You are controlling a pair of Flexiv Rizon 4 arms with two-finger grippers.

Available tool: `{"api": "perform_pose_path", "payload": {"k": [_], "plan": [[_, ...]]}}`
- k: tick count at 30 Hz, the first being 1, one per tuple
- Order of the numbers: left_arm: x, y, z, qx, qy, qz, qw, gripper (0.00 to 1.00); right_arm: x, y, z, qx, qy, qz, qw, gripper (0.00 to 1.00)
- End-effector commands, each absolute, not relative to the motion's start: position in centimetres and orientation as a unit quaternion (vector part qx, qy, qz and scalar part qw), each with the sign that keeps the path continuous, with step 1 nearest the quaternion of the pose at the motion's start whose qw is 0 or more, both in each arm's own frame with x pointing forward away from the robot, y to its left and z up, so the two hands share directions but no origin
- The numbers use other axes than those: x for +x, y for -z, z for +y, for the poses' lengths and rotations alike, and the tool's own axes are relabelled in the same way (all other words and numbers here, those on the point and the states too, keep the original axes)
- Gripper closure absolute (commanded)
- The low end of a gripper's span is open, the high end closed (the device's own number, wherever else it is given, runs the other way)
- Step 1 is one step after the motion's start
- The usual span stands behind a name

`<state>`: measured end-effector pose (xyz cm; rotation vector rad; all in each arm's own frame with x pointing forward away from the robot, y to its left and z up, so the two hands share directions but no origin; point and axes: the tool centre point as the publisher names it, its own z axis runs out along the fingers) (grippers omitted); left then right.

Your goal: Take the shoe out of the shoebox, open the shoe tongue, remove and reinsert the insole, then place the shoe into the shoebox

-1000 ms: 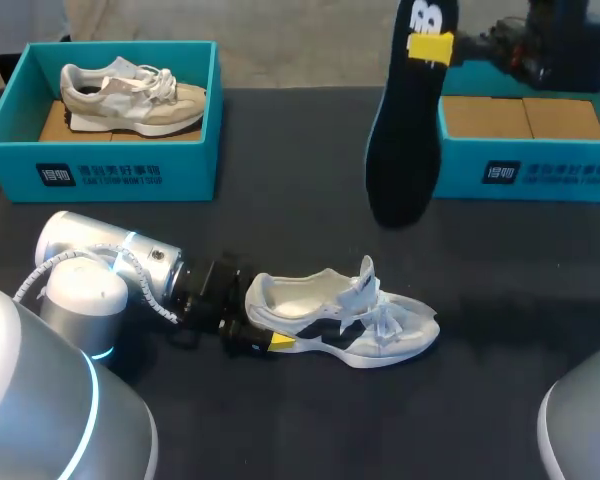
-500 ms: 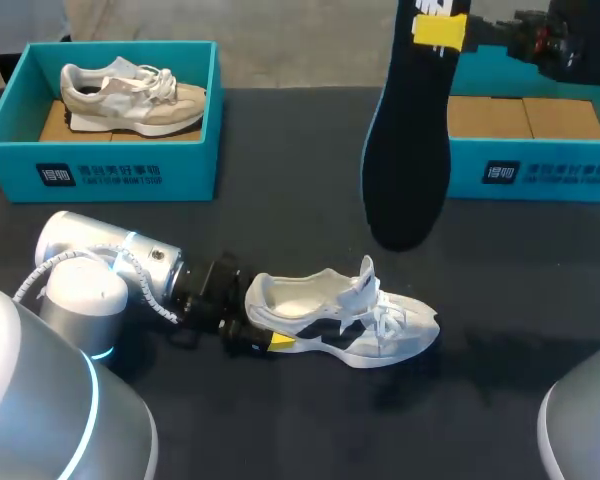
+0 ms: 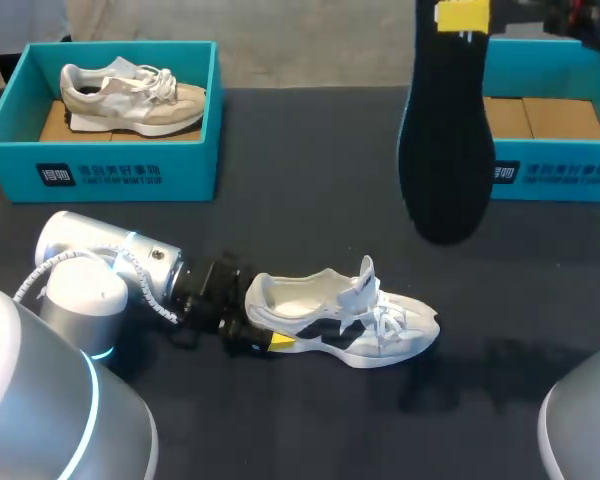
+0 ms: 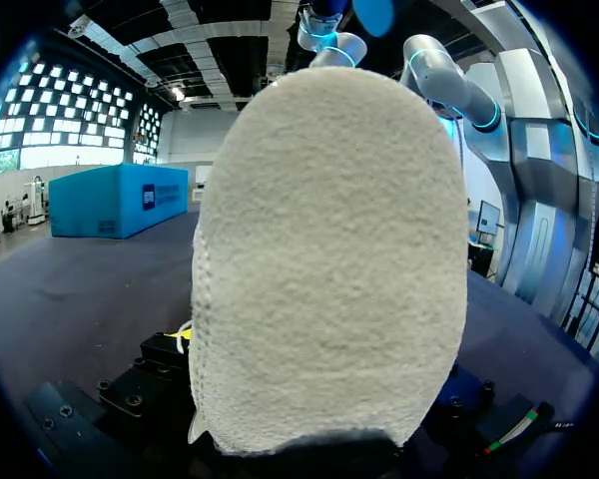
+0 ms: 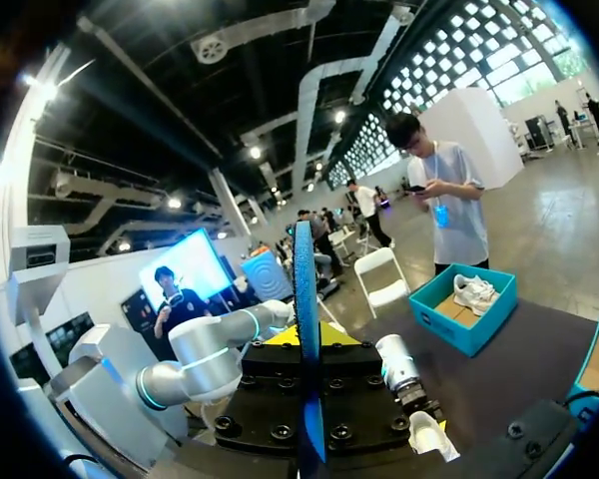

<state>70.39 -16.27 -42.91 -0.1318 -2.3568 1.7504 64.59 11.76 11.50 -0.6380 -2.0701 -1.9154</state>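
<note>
A white shoe with black side panels (image 3: 342,325) lies on its sole on the dark table, toe to the right, tongue raised. My left gripper (image 3: 263,338) sits at its heel, jaws wide and pressed on both sides of it. The heel (image 4: 329,259) fills the space between the fingers in the left wrist view. My right gripper (image 3: 462,14) is high at the back right, shut on the heel end of a black insole (image 3: 448,150) that hangs toe down above the table. The right wrist view shows this insole (image 5: 305,299) edge-on between the right gripper (image 5: 307,344) fingers.
A teal shoebox (image 3: 555,172) with cardboard in it stands at the back right, behind the hanging insole. At the back left another teal box (image 3: 110,178) holds a beige shoe (image 3: 130,95). My left arm (image 3: 100,265) lies low across the front left.
My right gripper has carried the insole up and to the right, away from the shoe. The left gripper and the shoe have stayed put.
</note>
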Motion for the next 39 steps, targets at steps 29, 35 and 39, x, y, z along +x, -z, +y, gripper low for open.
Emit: {"api": "perform_pose_path", "payload": {"k": [29,35,39], "plan": [[70.4,43.1,-16.4,-0.044,-0.592,-0.799,0.101,1.0,61.4,-17.8,10.5,-0.245,0.639,-0.716,0.139,1.0],[70.4,43.1,-16.4,-0.044,-0.592,-0.799,0.101,1.0,60.3,-17.4,10.3,-0.246,0.636,-0.716,0.148,1.0],[70.4,43.1,-16.4,-0.044,-0.592,-0.799,0.101,1.0,59.7,-16.9,10.0,-0.244,0.646,-0.706,0.156,1.0]]}}
